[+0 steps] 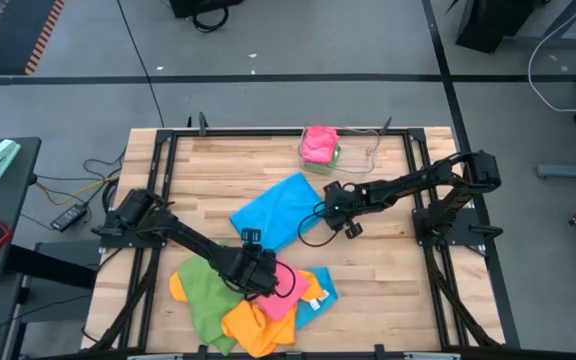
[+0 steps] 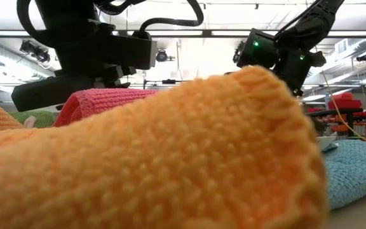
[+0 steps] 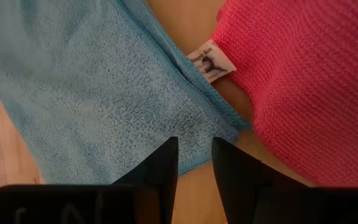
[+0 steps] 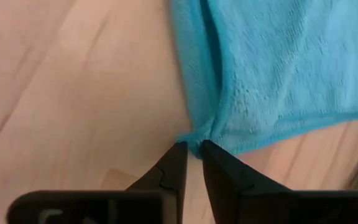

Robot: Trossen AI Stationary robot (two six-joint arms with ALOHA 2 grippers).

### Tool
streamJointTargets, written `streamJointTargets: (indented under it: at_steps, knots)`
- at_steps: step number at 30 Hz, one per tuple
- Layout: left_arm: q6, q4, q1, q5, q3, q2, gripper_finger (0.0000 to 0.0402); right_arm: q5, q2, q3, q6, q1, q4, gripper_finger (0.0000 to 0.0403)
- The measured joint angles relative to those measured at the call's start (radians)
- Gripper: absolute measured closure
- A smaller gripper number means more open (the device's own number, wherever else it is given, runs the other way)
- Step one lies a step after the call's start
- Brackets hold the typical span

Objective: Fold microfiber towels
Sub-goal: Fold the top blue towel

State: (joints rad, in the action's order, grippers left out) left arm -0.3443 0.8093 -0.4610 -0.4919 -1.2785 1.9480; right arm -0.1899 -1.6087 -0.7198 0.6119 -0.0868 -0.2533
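Between the right jaws [image 4: 191, 152] sits a bunched corner of the blue towel [image 1: 276, 208]; they stand only a sliver apart, and the hem puckers right at their tips. Whether they pinch it or merely touch it I cannot tell. That towel lies spread mid-table [image 1: 388, 270], flat and only lightly rumpled, running away from the right jaws toward the left arm.

Just ahead of the left jaws [image 3: 194, 155] lies a second blue towel [image 3: 98, 93], its hemmed corner at their tips, and beside it a pink towel [image 3: 309, 81] with a small white label [image 3: 211, 61] at its edge. These jaws stand partly open with a clear gap and hold nothing. They hover over the pile at the near table edge, where green [image 1: 200, 293], orange [image 1: 255, 325], pink and blue cloths overlap.

Beyond the right jaws, at the far edge, another pink towel [image 1: 318, 144] sits bundled up.

The towels look thin, light and floppy, with a nubby pile and stitched hems. They will likely sag and drape when lifted and cling a little to each other. A corner or hem seems the best hold, since the edge gives the jaws something firm, and the towel should trail after it into a fold.
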Motion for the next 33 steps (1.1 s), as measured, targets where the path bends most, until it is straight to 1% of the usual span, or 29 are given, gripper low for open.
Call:
streamJointTargets:
  at_steps: [5,9,12,14,16,21,27,30,33]
  knots:
    - [-0.003,0.000,0.000,0.000,0.000,0.000,0.0294,-0.092,0.034,-0.045,-0.134,0.003,-0.172,0.0304]
    - [-0.003,-0.001,0.000,0.000,0.000,0.000,0.0294,-0.098,0.083,-0.088,-0.207,0.004,-0.183,0.0293]
    - [-0.003,-0.005,0.003,0.000,0.000,0.000,0.0294,-0.087,0.099,-0.097,-0.225,0.004,-0.127,0.0292]
    - [-0.003,-0.009,0.005,0.000,0.000,0.000,0.0294,-0.047,0.100,-0.086,-0.205,0.004,-0.035,0.0292]
    - [-0.003,-0.011,0.005,-0.001,0.000,0.000,0.0294,-0.004,0.076,-0.066,-0.173,0.004,0.033,0.0292]
    - [-0.010,-0.012,0.003,-0.001,0.000,0.000,0.0294,0.002,0.002,-0.060,-0.159,0.027,0.173,0.0291]
    - [-0.010,-0.011,0.003,0.000,0.000,0.000,0.0294,0.013,-0.047,-0.060,-0.107,0.070,0.215,0.0291]
    - [-0.010,-0.011,0.003,-0.001,0.000,0.000,0.0294,0.014,-0.073,-0.060,-0.117,0.072,0.200,0.0292]
    - [-0.010,-0.011,0.002,0.000,0.000,0.000,0.0294,0.038,-0.101,-0.061,-0.137,0.072,0.189,0.0292]
